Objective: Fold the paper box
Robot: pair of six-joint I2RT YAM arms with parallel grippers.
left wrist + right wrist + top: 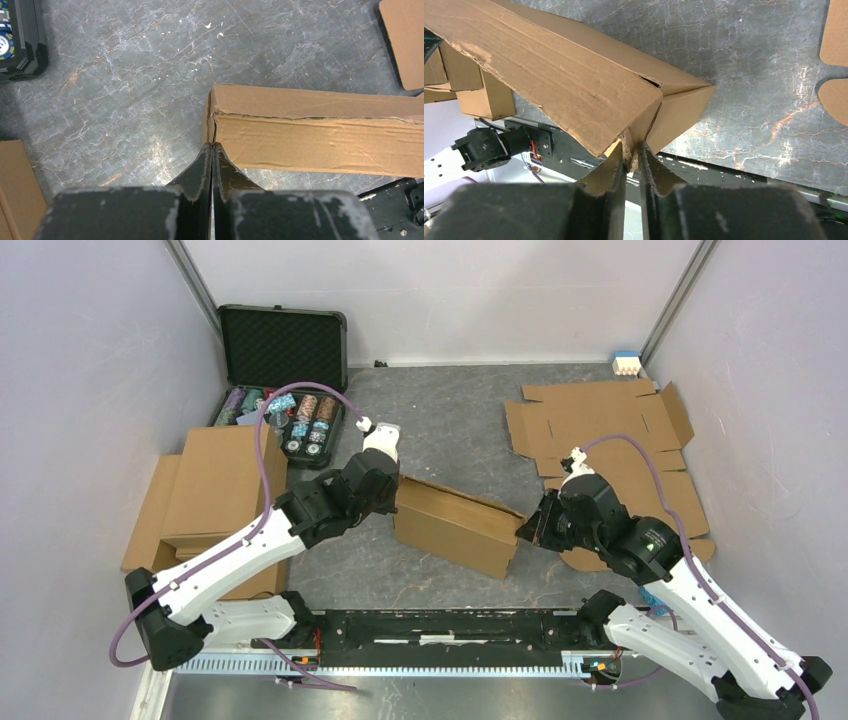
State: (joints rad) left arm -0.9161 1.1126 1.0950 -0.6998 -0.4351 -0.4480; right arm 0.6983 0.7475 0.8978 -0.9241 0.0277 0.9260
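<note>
At the far left a stack of folded-up cardboard (205, 502) boxes is standing on the grey table (450, 430), with an open black case of poker chips (283, 390) sitting just behind it. Next, the left gripper (212, 148) is closing its tips on the near corner of the paper box (455, 525). Its fingers are pressing flat together on the thin cardboard edge, holding that end up. The box itself is being held up above the middle of the table between the two arms, already standing up as a shallow, long shape. Its top panel is gaping slightly along the front seam. At its right end the right gripper (633, 150) is nearly closed and is pinching a thin edge of cardboard at the corner, where the end wall is meeting the long panel. Further right, unfolded blanks (600, 435) are lying flat. The box is probably behaving as a light, hollow thing: stiff across each panel, hinging readily at the creases, and denting where a pinch lands on open corrugation. It would likely slide easily on the smooth tabletop, so one end is needing bracing while the other is being worked. The best holds are looking like the flap edges and corners at the two short ends.
</note>
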